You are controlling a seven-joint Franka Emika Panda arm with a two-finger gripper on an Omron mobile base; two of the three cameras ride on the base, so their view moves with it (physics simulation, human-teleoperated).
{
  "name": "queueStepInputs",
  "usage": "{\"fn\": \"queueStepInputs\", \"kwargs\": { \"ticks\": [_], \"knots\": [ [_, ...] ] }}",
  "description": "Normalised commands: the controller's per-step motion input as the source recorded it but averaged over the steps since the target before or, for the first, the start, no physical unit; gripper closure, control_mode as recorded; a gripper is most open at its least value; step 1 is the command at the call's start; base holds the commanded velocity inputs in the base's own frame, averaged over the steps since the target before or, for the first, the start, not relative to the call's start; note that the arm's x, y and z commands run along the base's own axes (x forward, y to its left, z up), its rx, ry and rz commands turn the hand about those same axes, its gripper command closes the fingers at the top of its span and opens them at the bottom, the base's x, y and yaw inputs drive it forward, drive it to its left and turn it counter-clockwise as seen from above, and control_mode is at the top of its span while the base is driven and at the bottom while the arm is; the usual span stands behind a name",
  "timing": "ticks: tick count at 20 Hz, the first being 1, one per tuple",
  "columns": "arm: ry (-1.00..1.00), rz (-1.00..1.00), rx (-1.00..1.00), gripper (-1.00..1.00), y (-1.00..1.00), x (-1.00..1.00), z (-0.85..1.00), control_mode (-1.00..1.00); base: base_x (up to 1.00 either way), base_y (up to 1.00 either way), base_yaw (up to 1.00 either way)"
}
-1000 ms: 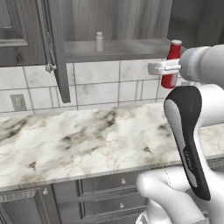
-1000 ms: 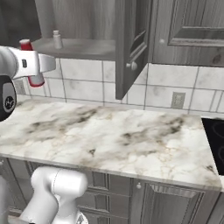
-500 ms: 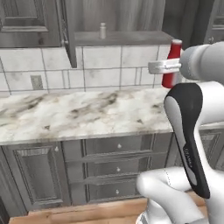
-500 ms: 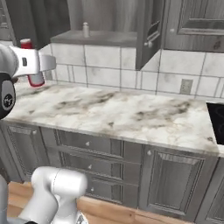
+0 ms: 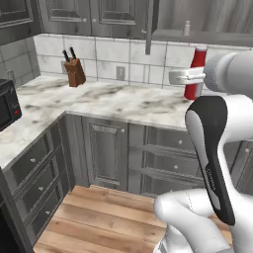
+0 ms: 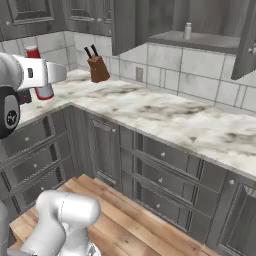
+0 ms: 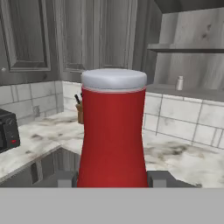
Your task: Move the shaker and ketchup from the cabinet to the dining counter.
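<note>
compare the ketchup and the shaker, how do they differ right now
The ketchup is red with a pale cap; the shaker is small and greyish. The ketchup is clamped in the tool, off any surface; the shaker stands on the open cabinet shelf. Both are upright.

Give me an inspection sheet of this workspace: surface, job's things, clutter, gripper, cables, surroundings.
Surface: marble worktop backed by white tiles, L-shaped.
Job's things: ketchup held upright in the gripper, above the worktop; shaker stands on the open cabinet shelf.
Clutter: knife block by the tiles; black microwave on the side run.
Gripper: gripper shut on the ketchup, a finger at each side of its middle.
Cables: nothing seen.
Surroundings: grey drawer units below, wall cabinets above, two doors open, wooden floor.
</note>
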Motion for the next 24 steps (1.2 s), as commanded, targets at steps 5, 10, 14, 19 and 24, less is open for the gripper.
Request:
{"fn": "queueStepInputs", "kwargs": {
  "ticks": [5, 10, 14, 19, 24],
  "knots": [
    [0.00, 0.00, 0.00, 1.00, 0.00, 0.00, 0.00, 1.00, -0.48, 0.00, 0.76],
    [0.00, 0.00, 0.00, 1.00, 0.00, 0.00, 0.00, 1.00, -0.29, -0.05, 0.85],
    [0.00, 0.00, 0.00, 1.00, 0.00, 0.00, 0.00, 1.00, -0.11, 0.00, 0.90],
    [0.00, 0.00, 0.00, 1.00, 0.00, 0.00, 0.00, 1.00, 0.00, 0.00, 0.95],
    [0.00, 0.00, 0.00, 1.00, 0.00, 0.00, 0.00, 1.00, 0.00, 0.00, 0.97]
  ]
}}
